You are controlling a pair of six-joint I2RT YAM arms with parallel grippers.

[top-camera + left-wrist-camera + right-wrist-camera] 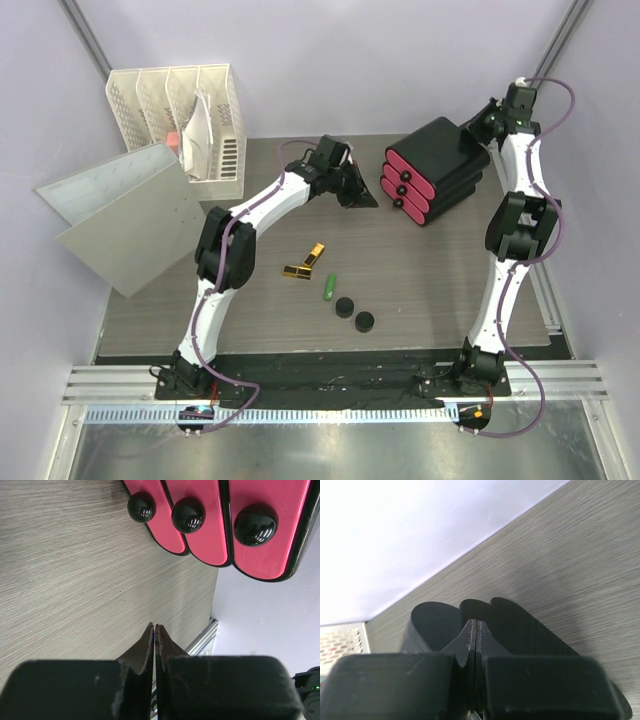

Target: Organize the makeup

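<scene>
Makeup lies in a loose bunch near the middle of the grey wood-look tabletop. Two gold and black lipsticks lie just beside each other. A small green stick lies a little to their right, nearer the arm bases. Two round black discs lie flat just past the green stick, close to each other and nearer the front edge. A black organizer box with three pink drawers sits at the far right of the tabletop, well apart from the makeup. Each pink drawer has a round shiny black knob. The left arm's fingers are pressed tight together and hold nothing. They hang over the tabletop just left of the box, with the pink drawer fronts right ahead of them. The right arm's fingers are pressed together too and are empty. They sit at the back right end of the box. A white mesh file holder stands in the far left corner, and a flat pale grey board lies tilted by the left edge.
</scene>
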